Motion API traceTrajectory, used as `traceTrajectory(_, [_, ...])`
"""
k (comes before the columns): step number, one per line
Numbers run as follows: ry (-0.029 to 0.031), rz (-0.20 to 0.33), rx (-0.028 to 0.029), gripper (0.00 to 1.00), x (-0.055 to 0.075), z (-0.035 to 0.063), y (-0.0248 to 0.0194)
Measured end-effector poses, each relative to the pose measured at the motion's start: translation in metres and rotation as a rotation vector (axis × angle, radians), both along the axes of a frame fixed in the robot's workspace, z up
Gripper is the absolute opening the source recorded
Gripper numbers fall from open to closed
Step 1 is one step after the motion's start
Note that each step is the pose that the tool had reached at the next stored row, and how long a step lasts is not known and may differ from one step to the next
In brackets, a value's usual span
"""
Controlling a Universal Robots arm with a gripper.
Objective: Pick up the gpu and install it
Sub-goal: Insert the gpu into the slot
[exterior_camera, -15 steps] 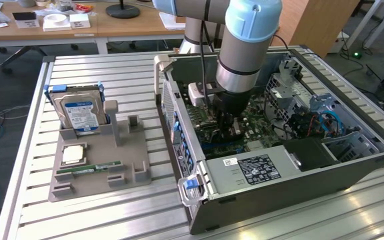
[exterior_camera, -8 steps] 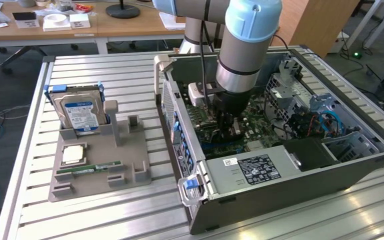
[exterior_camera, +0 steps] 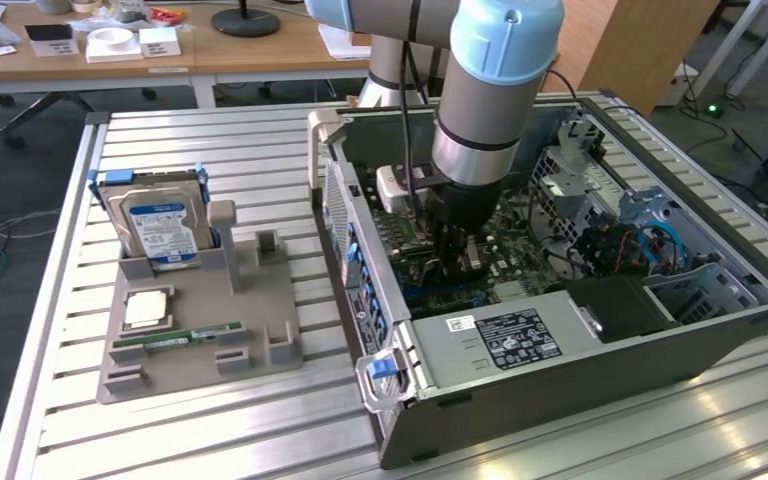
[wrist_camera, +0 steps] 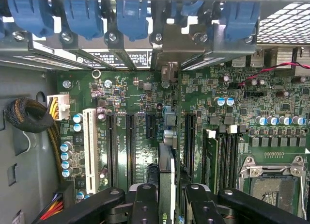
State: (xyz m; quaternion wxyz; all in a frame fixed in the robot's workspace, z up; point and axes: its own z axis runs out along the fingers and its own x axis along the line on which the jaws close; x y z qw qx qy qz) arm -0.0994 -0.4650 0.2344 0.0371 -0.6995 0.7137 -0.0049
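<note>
1. one thin flat black gpu card (wrist_camera: 166,180) stands on edge between the jaws, which are closed narrow on it; it sits over the green motherboard (wrist_camera: 145,93) inside the case, lined up with the long black slots, though whether its edge is seated in one cannot be told.
2. one open grey metal computer case (exterior_camera: 544,390) lies on its side on the ribbed aluminium bench (exterior_camera: 211,140).
3. five blue plastic slot clips (wrist_camera: 133,13) run along the case's rear wall in the wrist view.
4. one white long slot (wrist_camera: 89,146) and several black slots lie on the board, plus one square silver cpu socket (wrist_camera: 273,185).
5. one grey moulded plastic parts tray (exterior_camera: 197,340) sits on the bench toward the exterior view's left, well apart from the case.
6. on the tray: one blue-labelled silver hard drive (exterior_camera: 160,225) standing upright, one slim green memory stick (exterior_camera: 177,337) lying flat, one square silvery chip (exterior_camera: 144,310).
7. one arm, silver with pale blue joint covers (exterior_camera: 498,90), points straight down into the case, the gripper (wrist_camera: 167,197) low over the board.
8. the gripper's black fingers (wrist_camera: 145,204) are matte with round screw heads.
</note>
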Motion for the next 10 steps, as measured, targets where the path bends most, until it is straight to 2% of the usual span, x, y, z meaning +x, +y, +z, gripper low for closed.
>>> traceTrajectory(10, [0.0002, 0.000, 0.0000, 0.26, 0.0000, 0.0000, 0.0000])
